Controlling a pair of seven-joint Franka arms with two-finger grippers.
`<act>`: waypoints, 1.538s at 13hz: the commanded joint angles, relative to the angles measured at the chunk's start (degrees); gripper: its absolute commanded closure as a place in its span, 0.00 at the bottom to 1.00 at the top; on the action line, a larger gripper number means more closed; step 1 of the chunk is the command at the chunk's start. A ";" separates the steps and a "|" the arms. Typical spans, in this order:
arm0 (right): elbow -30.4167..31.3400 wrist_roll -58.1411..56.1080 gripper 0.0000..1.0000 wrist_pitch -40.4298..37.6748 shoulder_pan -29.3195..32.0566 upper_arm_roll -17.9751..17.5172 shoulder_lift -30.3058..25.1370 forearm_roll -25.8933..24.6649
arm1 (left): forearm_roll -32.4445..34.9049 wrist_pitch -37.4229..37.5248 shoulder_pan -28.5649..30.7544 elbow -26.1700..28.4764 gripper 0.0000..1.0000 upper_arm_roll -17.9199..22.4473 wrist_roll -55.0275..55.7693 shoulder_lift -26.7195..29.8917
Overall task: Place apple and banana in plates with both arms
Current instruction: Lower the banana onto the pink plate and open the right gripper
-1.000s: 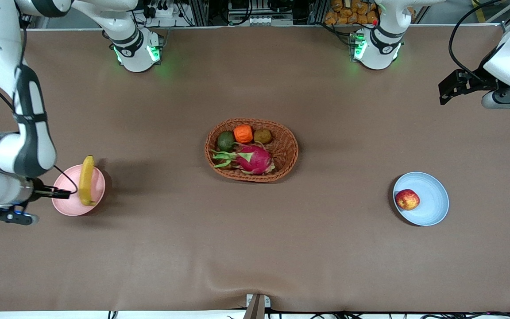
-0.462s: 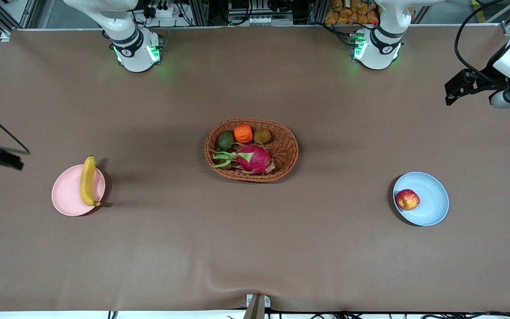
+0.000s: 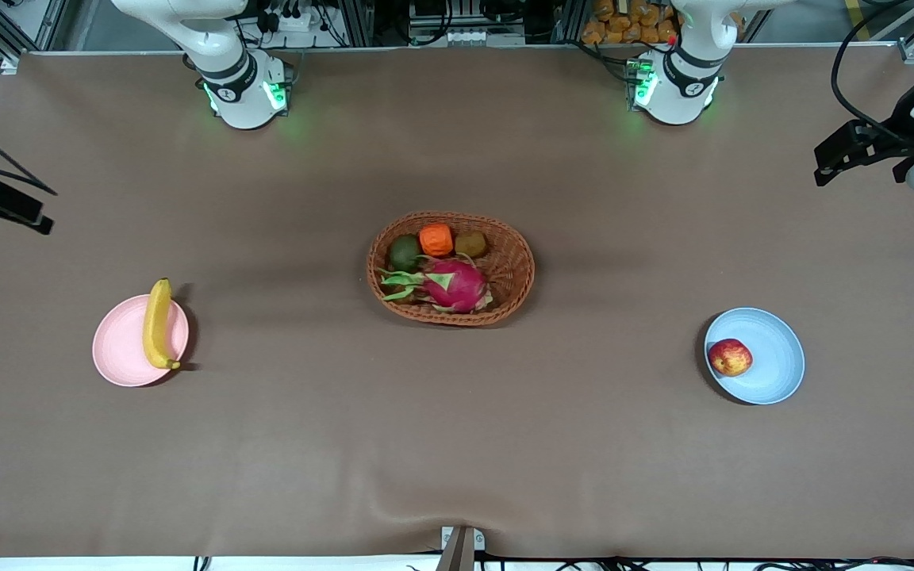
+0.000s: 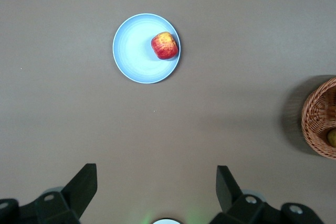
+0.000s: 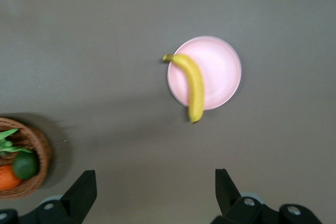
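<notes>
On the bench [image 3: 457,444], both hands are seen spread wide and empty: the left hand [image 4: 156,195] and right hand [image 5: 155,195] are cut off at the front view's edges.

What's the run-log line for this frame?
banana: on pink plate | apple: on blue plate | left hand: open, empty | right hand: open, empty

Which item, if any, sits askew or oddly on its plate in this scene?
The banana lies along the basket-side edge of the pink plate, both tips poking past the rim rather than resting centred. The apple also sits off-centre in the blue plate, but fully inside. Nothing is spilled or damaged.
</notes>
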State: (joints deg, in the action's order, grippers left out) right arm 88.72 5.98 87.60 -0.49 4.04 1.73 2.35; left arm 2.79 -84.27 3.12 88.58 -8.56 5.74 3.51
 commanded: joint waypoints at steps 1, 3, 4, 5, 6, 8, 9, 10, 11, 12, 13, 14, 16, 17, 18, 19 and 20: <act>2.07 3.51 0.00 -1.46 3.02 -4.11 -1.99 0.64 | -0.76 1.47 0.49 -1.22 0.00 -0.14 -0.64 0.00; 2.42 2.99 0.00 -1.37 3.83 -4.21 -1.99 0.64 | -0.76 2.00 0.40 -1.22 0.00 -0.14 -0.64 0.00; 2.42 2.46 0.00 -1.46 3.74 -4.12 -2.25 0.55 | -0.76 2.00 0.40 -1.22 0.00 -0.14 -0.64 0.00; 2.42 1.67 0.00 -1.46 3.74 -4.04 -2.34 0.29 | -0.76 2.00 0.40 -1.22 0.00 -0.14 -0.64 0.00; 2.51 0.10 0.00 -1.46 3.83 -3.86 -2.34 0.20 | -0.76 2.00 0.40 -1.22 0.00 -0.14 -0.64 0.00; 2.42 -1.41 0.00 -1.46 4.53 -3.77 -2.43 0.11 | -0.85 2.52 0.40 -1.22 0.00 -0.14 -0.64 -0.09; 2.42 -1.41 0.00 -1.46 4.53 -3.77 -2.60 0.11 | -0.85 2.53 0.49 -1.22 0.00 -0.14 -0.64 -0.09; 2.42 -1.50 0.00 -1.38 4.53 -3.77 -2.78 0.02 | -0.85 2.53 0.49 -1.22 0.00 -0.14 -0.64 -0.09; 2.42 -1.67 0.00 -1.29 4.45 -3.86 -2.78 -0.07 | -0.85 2.53 0.49 -1.31 0.00 -0.14 -0.64 -0.09; 2.42 -1.67 0.00 -1.29 4.45 -3.86 -2.96 -0.15 | -0.85 2.53 0.49 -1.39 0.00 -0.14 -0.64 -0.09; 2.42 -1.67 0.00 -1.29 4.45 -3.86 -3.13 -0.24 | -0.85 2.53 0.49 -1.57 0.00 -0.14 -0.64 -0.09; 2.34 -1.76 0.00 -1.20 4.45 -3.86 -3.22 -0.33 | -0.85 2.53 0.49 -1.57 0.00 -0.14 -0.73 -0.17; 2.25 -1.76 0.00 -1.11 4.36 -4.04 -3.74 -1.82 | -0.85 2.53 0.75 -1.66 0.00 -0.06 -0.82 -0.17; 2.33 -1.76 0.00 -1.20 4.27 -4.04 -3.83 -1.91 | -0.85 2.53 0.75 -1.66 0.00 -0.14 -0.82 -0.17; 2.42 -1.85 0.00 -1.11 4.27 -4.04 -3.84 -1.91 | -0.94 2.53 0.75 -1.66 0.00 -0.14 -0.82 -0.26; 2.42 -1.85 0.00 -1.11 4.27 -4.04 -3.84 -1.91 | -0.94 2.53 0.75 -1.66 0.00 -0.14 -0.82 -0.26; 2.42 -1.85 0.00 -1.11 4.27 -4.04 -3.84 -1.91 | -1.20 2.53 0.75 -1.83 0.00 -0.14 -0.82 -0.35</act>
State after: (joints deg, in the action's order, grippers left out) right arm 89.55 4.95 86.27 2.94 0.86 -0.46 1.13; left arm 2.78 -83.02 3.31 88.24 -8.55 5.74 3.51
